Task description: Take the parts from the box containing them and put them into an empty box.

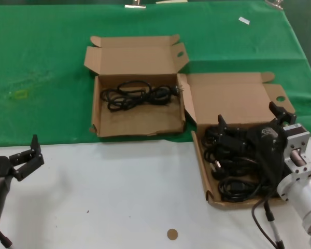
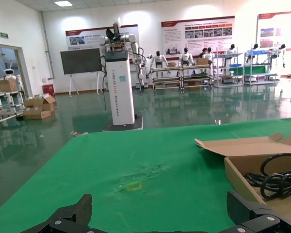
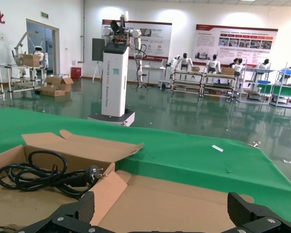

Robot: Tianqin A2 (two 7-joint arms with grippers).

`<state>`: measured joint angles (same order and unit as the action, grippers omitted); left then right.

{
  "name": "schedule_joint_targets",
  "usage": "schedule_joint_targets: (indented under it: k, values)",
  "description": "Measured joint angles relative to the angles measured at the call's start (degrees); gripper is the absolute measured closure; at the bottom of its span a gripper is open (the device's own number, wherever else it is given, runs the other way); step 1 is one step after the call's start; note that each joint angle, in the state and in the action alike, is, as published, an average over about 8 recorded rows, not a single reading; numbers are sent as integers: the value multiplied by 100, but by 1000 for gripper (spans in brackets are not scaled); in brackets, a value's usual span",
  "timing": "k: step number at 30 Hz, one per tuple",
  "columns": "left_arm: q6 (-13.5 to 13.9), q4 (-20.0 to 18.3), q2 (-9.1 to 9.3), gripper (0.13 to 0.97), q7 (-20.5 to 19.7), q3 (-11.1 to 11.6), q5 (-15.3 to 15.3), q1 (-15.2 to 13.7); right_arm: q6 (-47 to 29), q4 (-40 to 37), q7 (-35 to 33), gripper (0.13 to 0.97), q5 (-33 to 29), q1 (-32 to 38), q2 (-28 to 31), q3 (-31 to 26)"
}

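Note:
The straight-walled box [image 1: 140, 127] stands on the green cloth and holds one black cable bundle [image 1: 140, 94]. To its right, the ragged-edged box [image 1: 233, 101] holds several black cable bundles [image 1: 233, 171]. My right gripper [image 1: 249, 120] hovers over those bundles, open and empty. In the right wrist view its open jaws [image 3: 163, 213] face that box's lid [image 3: 184, 194], with the lone bundle [image 3: 39, 174] beyond. My left gripper [image 1: 28, 158] is open and parked at the near left over the white table. The left wrist view [image 2: 162, 216] shows the straight-walled box's side [image 2: 242, 179] and its cable [image 2: 279, 177].
A green cloth [image 1: 41, 62] covers the far half of the table and bare white table [image 1: 109, 197] the near half. A small brown disc [image 1: 172, 234] lies near the front edge. A yellow mark [image 1: 20, 94] is on the cloth at the left.

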<state>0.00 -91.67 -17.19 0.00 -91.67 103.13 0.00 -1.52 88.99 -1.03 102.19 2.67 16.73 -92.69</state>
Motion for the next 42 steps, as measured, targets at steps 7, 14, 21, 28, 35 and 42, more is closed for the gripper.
schedule_joint_targets:
  k: [7,14,21,28,35,42]
  values:
    - [0,0,0,132,0,0,0,0,0,0,0,129,0,0,0,0]
    - [0,0,0,132,0,0,0,0,0,0,0,129,0,0,0,0]
    - [0,0,0,132,0,0,0,0,0,0,0,129,0,0,0,0]
    - [0,0,0,132,0,0,0,0,0,0,0,129,0,0,0,0]
    - [0,0,0,132,0,0,0,0,0,0,0,129,0,0,0,0]
    - [0,0,0,132,0,0,0,0,0,0,0,129,0,0,0,0]
